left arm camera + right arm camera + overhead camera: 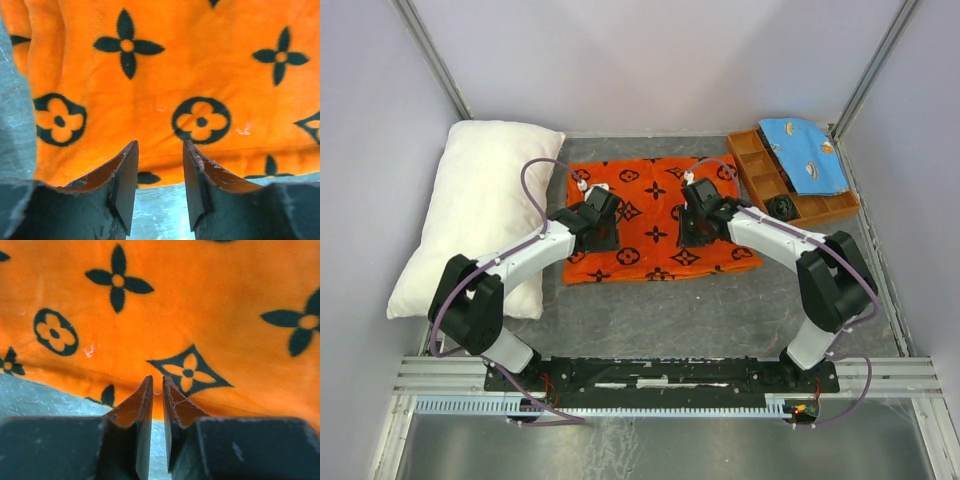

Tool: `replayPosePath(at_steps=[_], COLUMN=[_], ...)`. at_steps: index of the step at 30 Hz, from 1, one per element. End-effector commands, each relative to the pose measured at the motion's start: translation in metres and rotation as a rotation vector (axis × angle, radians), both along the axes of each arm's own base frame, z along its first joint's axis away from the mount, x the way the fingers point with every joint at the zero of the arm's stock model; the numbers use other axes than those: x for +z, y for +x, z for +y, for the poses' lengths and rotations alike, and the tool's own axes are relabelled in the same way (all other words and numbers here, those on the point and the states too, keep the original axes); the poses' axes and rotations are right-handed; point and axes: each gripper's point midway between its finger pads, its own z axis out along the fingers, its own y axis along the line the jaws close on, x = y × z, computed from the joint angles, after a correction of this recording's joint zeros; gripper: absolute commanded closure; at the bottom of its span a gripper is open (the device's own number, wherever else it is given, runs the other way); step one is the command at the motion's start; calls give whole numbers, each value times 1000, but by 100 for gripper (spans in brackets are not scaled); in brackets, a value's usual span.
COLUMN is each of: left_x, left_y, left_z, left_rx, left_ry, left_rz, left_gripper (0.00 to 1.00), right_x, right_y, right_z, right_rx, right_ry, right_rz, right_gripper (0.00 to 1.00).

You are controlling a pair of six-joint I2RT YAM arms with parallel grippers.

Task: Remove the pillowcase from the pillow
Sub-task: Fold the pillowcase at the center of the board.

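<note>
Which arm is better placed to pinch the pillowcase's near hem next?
Right, probably. Both arms sit at the near hem of the pillowcase, but the right gripper has its jaws almost together there, while the left gripper has them well apart.

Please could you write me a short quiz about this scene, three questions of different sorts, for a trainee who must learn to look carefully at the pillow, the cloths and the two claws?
1. True or false: the pillow is inside the pillowcase.
2. Where does the light-blue cloth lie? A: on the wooden tray at the far right. B: on the pillow. C: on the pillowcase.
3. Which has its jaws wider apart, the left claw or the right claw?

Key:
1. False. The pillow lies bare at the left and the pillowcase lies flat in the middle.
2. A
3. The left claw
</note>
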Motion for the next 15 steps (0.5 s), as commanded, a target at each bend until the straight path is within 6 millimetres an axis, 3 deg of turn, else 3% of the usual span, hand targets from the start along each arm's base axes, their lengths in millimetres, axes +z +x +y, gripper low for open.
replayPosePath(at_steps=[1,5,7,9,11,13,15], left_x=[-27,-61,-59,-39,-5,26,44], left_y=[0,-13,-7,10,34,60,85], left_z=[18,64,80,90,96,101,106], left_rx=[29,150,189,205,217,226,222], left_ry=[-52,-98,-103,-64,-33,-24,-52], left_rz=[63,166,174,118,27,-47,-76], left_gripper=[61,70,73,74,71,62,46], right_x=[-29,-59,-67,-61,-39,-9,18], right_y=[-13,-42,-49,-47,-33,-9,15], right_z=[15,-8,-17,-17,-11,-5,2], right_rx=[-1,1,8,21,25,18,10], right_ry=[68,2,-33,-40,-24,-7,16], right_rz=[84,143,165,154,91,-5,-81], right_gripper=[81,83,84,84,83,80,76])
